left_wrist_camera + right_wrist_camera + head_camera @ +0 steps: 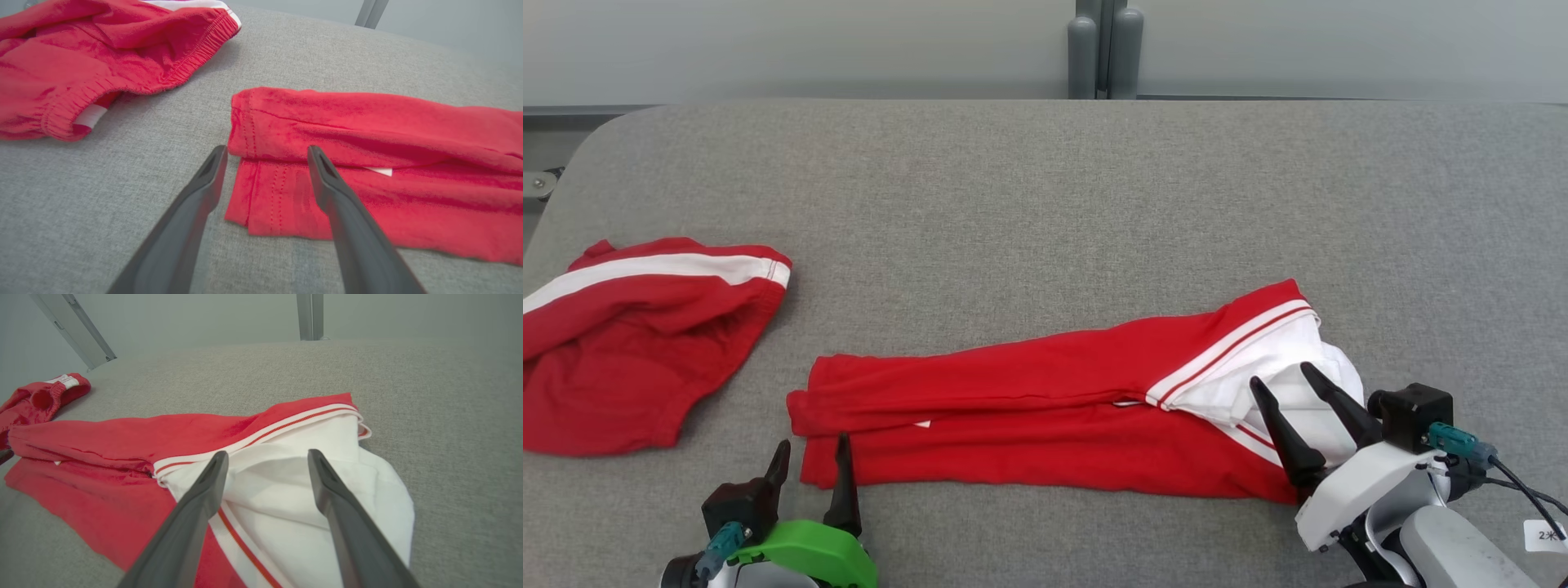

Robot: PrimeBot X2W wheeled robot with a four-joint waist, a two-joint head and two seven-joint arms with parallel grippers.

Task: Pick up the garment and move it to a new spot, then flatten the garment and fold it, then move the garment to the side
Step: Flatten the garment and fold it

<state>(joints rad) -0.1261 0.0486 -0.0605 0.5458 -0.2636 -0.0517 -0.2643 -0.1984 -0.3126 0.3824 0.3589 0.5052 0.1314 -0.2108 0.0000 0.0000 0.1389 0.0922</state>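
**A:** Both sets of jaws are spread wide with nothing between them. The left gripper (813, 443) hovers at the hem end of the folded garment (1029, 408), and the right gripper (1281, 376) hangs over its white end.

**B:** The garment lies lengthways on the desk (1045, 188), down at six o'clock. A second red garment (629, 343) is heaped at nine.

**A:** The danger is pinching only the top layer, because then the fold peels open on the move.

**B:** That white end looks loose, maybe bunched, though it's hard to say. The grey woven cover could drag the cloth too.

**A:** Behind is a pale wall (768, 41), with a grey post (1104, 49) at twelve.
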